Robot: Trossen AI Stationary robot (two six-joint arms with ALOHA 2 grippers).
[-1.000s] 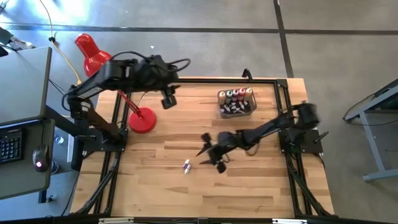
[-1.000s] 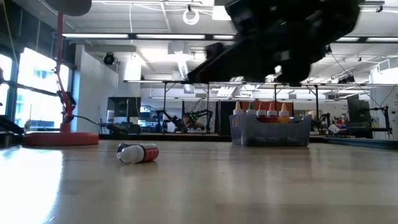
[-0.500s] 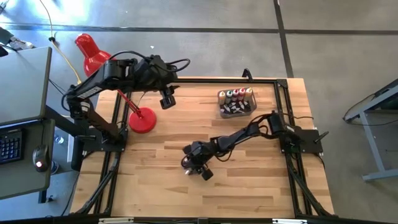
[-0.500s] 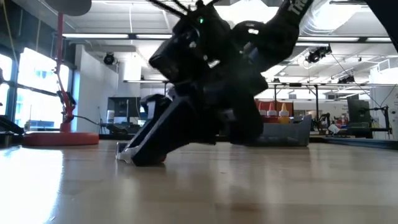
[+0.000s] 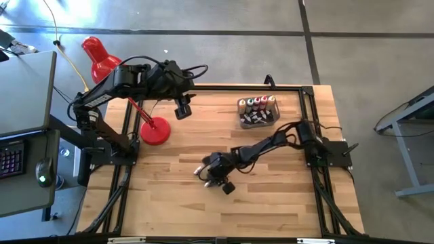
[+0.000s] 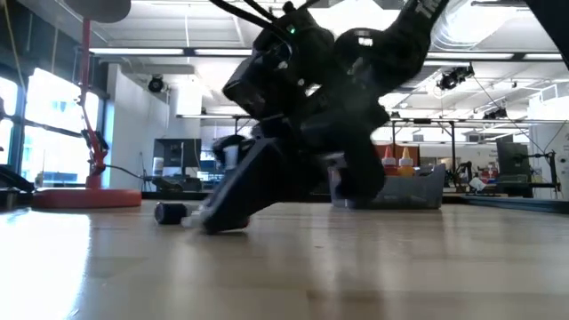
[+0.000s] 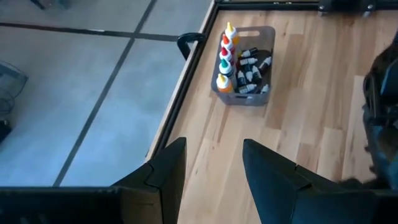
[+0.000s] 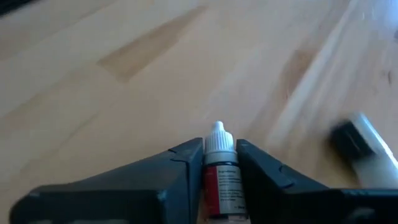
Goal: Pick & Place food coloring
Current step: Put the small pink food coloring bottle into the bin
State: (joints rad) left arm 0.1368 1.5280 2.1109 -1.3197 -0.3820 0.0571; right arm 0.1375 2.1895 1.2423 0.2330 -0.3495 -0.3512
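Within the last second the right hand (image 8: pixel 214 163) had swung down from mid-air to the light wooden worktop (image 5: pixel 271 203) and closed around the small red-labelled, white-capped dropper bottle (image 8: pixel 219 168) lying near its middle. A small dark-capped white bottle (image 6: pixel 169 212) lay just beside. The grasp looked made; the grey rectangular tub (image 5: pixel 258 112) awaited. The left hand (image 7: pixel 211 180), parted and empty, hung near the red desk lamp (image 5: pixel 154 132).

Arms: two, one gripper each: left gripper (image 7: pixel 211 180), right gripper (image 8: pixel 219 163)
Tall bottles standing in the tub: five (image 7: pixel 224 63)
Tiny dark-and-white bottles in the tub: a heap (image 7: pixel 252 71), number unclear
Bottles outside the tub: two, one red-labelled (image 8: pixel 219 171)
Grey tubs: one (image 5: pixel 258 112)
Red lamps: one (image 5: pixel 102 57)
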